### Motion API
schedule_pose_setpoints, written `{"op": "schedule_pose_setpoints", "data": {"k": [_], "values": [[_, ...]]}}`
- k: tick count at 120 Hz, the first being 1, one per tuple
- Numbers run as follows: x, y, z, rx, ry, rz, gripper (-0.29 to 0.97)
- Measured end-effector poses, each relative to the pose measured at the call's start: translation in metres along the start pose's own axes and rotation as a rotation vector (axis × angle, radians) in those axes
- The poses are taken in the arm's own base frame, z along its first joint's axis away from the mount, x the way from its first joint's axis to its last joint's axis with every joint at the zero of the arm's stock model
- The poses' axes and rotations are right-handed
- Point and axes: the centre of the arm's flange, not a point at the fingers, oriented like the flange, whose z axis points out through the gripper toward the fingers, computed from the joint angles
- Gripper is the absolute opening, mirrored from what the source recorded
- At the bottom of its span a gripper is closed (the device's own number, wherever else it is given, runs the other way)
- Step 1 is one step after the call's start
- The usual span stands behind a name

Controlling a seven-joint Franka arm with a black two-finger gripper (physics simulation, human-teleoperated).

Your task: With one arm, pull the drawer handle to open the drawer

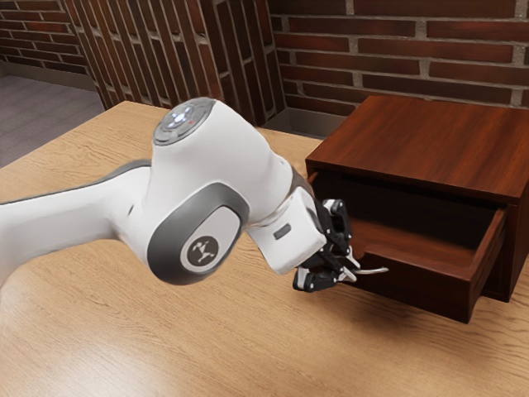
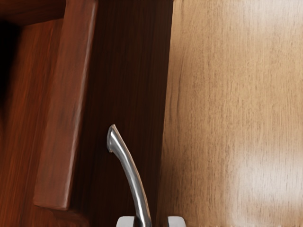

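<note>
Exterior view: the arm [image 1: 198,207] reaches across the tabletop [image 1: 165,347] to the cabinet [image 1: 430,141], which sits by the tabletop's far edge, on the exterior view's right. The drawer [image 1: 421,281] is already well out of the cabinet, with its inside floor and one side panel exposed. The gripper [image 1: 340,275] is at the handle [image 1: 372,270] on the drawer front. The jaws are partly open around the handle's near end, as far as this angle shows. The drawer is level and not skewed.

Wrist view: the handle [image 2: 127,175] curves up from between the two pale pads [image 2: 125,221], with the dark drawer front [image 2: 128,71] right behind it. The front's top edge [image 2: 61,118] and part of the drawer's inside lie beyond that. Bare tabletop [image 2: 236,118] lies on the other side of the front.

Progress: handle between the jaws but not clamped, and the drawer clearly open, so the pull is mostly done by my read. I can't tell how much travel remains, as the drawer's back end is hidden inside the cabinet. Probably left: a last bit of pull, if any, then backing off the handle.
</note>
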Motion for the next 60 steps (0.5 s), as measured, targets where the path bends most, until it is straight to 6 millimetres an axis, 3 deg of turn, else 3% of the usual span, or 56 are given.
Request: {"op": "schedule_pose_setpoints", "data": {"k": [25, 37, 43, 50, 60], "values": [[0.007, 0.014, -0.008, 0.009, 0.003, 0.006, -0.01], [0.014, 0.025, -0.027, 0.034, 0.009, 0.015, -0.02], [0.015, 0.033, -0.053, 0.069, 0.013, 0.017, -0.01], [0.017, 0.045, -0.105, 0.134, 0.015, 0.026, 0.03], [0.025, 0.065, -0.179, 0.209, -0.022, 0.072, 0.21]]}}
